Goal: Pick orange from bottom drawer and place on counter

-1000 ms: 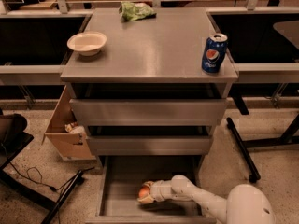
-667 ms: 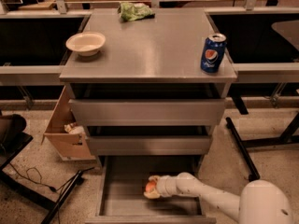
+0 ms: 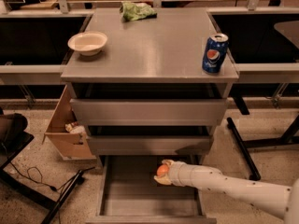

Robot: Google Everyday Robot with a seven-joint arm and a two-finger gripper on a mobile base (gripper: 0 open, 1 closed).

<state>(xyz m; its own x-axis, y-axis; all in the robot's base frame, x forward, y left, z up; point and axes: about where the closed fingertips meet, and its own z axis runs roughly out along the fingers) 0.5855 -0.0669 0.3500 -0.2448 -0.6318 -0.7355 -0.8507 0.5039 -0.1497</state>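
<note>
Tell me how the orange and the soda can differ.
The small round orange fruit is a plain ball, held in the robot's hand above the open grey bottom drawer. The blue soda can is a printed cylinder, standing upright on the grey metal counter. Both are small.

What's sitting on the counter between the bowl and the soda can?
Nothing: the camera view shows bare counter between bowl and can. The gripper is up above the bottom drawer, holding the orange.

- Site: lab or workshop-type workspace.
- Evidence: grey metal drawer cabinet (image 3: 149, 112), speckled hard floor (image 3: 233, 141), loose cables (image 3: 32, 176), cardboard box (image 3: 65, 139), metal-framed benches (image 3: 266, 70) around.
- Gripper (image 3: 161, 171) above bottom drawer (image 3: 135, 197), clamped on orange (image 3: 162, 170).
</note>
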